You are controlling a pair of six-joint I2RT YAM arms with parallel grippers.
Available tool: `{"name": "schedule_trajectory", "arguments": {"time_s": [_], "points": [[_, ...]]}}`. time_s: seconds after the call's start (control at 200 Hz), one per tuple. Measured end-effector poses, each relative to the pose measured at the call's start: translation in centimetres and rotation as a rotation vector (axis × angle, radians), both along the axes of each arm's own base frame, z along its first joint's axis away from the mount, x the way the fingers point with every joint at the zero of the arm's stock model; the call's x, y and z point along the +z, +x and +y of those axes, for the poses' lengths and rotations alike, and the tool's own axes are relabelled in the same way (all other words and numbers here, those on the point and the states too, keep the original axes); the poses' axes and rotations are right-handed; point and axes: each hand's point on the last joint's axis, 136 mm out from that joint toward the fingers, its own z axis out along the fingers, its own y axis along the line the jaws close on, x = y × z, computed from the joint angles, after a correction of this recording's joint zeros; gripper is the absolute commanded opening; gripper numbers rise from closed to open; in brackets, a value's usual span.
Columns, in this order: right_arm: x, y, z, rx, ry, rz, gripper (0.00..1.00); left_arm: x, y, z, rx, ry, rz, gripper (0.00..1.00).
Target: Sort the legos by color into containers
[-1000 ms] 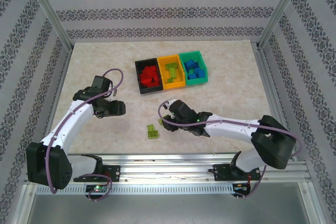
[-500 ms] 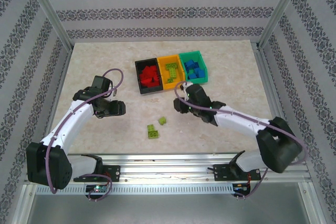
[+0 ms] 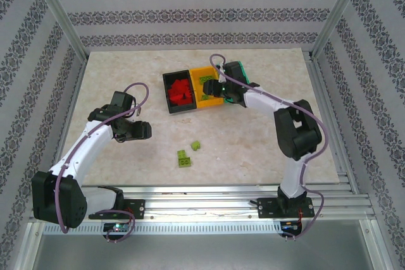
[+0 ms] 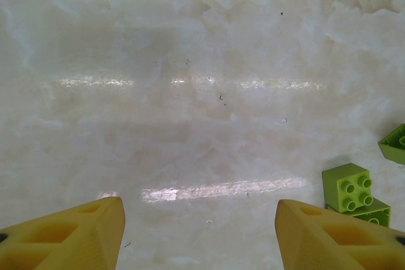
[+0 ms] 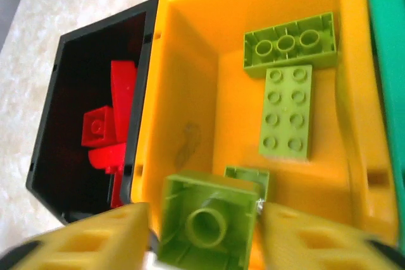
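Nothing readable in any of these, tbh. The legos (image 5: 286,110) just ahead of the right gripper (image 5: 205,235) show plain studs with no lettering I can make out. The lime brick (image 5: 205,219) just released from its fingers only shows its hollow underside. The containers (image 5: 190,42) carry no label, number or logo that I can see. Same for the green bricks (image 4: 347,186) off to the right of the left gripper (image 4: 199,232): the studs are too soft to read any embossing.
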Motion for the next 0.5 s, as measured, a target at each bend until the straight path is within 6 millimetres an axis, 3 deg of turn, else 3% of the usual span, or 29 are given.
{"name": "schedule_trajectory", "arguments": {"time_s": [0.085,0.2,0.505], "points": [[0.5,1.4,0.4,0.009,-0.001,-0.009,0.6,0.0,0.0,0.0,0.0,0.0,0.0,0.64],[0.8,0.7,0.7,0.03,-0.007,-0.012,0.6,0.0,0.0,0.0,0.0,0.0,0.0,0.64],[-2.6,-7.4,-0.1,0.117,-0.096,0.056,0.62,0.0,0.0,0.0,-0.002,0.0,-0.001,0.65]]}}
